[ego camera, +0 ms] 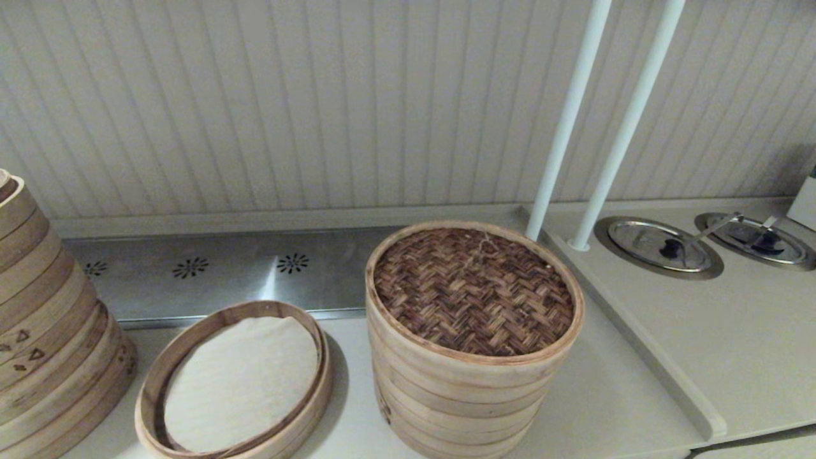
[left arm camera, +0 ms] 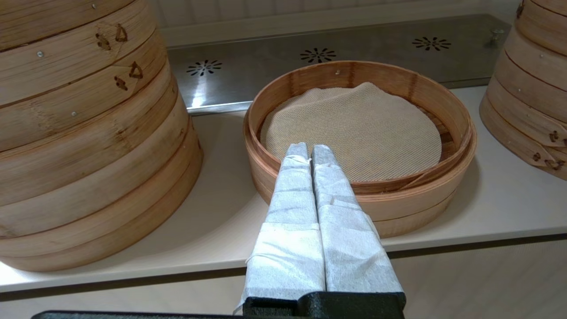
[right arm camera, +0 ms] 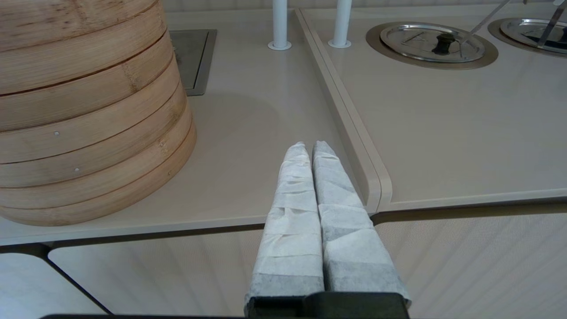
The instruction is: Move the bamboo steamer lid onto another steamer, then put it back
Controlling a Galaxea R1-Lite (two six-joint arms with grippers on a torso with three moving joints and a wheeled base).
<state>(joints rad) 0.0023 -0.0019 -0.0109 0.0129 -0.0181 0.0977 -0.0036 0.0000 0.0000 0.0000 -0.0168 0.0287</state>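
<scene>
The bamboo steamer lid (ego camera: 473, 290), dark woven top with a twine loop, rests on the tall pale steamer stack (ego camera: 456, 398) in the middle of the head view. To its left stands the low single-tier steamer (ego camera: 233, 379) with a white cloth liner (left arm camera: 354, 130). My left gripper (left arm camera: 311, 148) is shut and empty, held in front of the counter edge and pointing at that low steamer's near rim. My right gripper (right arm camera: 311, 146) is also shut and empty, off the counter front, to the right of the tall stack (right arm camera: 84, 110). Neither gripper shows in the head view.
A large steamer stack with triangle marks (ego camera: 44, 325) stands at the far left. A steel vent panel (ego camera: 210, 271) runs along the back. Two white poles (ego camera: 564, 121) rise right of the lid. Steel lids with black knobs (ego camera: 660, 245) sit in the raised counter on the right.
</scene>
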